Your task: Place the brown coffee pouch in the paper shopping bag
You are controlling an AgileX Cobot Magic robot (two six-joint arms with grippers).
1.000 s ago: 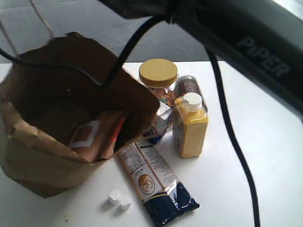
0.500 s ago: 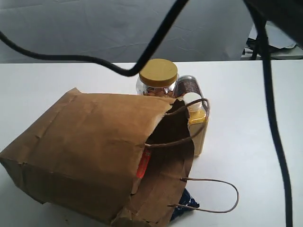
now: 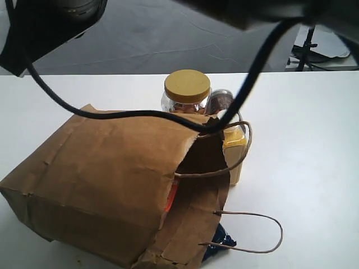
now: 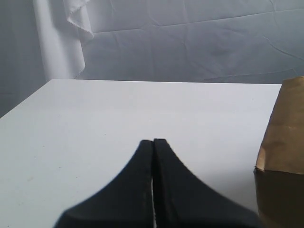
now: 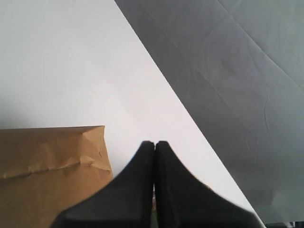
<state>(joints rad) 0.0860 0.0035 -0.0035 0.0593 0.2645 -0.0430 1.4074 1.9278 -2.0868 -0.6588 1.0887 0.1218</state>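
The paper shopping bag [image 3: 106, 179] lies on its side on the white table, its mouth facing right and its two loop handles [image 3: 247, 232] spilling out. Just inside the mouth shows an orange-red strip of the brown coffee pouch [image 3: 170, 197]; the rest of the pouch is hidden by the bag. My left gripper [image 4: 153, 141] is shut with nothing in it, above bare table, and the bag's corner [image 4: 284, 130] stands off to one side of it. My right gripper [image 5: 155, 142] is also shut and empty, next to a folded edge of the bag [image 5: 47, 164].
Behind the bag stand a jar with a yellow lid [image 3: 187, 88], a dark-filled jar [image 3: 220, 101] and a yellow bottle [image 3: 235, 154]. A dark-blue noodle packet [image 3: 220, 244] peeks from under the bag's mouth. Black cables [image 3: 112, 115] and blurred arm parts hang across the exterior view.
A second ago the bag stood upright with the pouch visible inside; it has since come to lie on its side over the noodle packet. Since half a second ago only the cables and arm parts have shifted.
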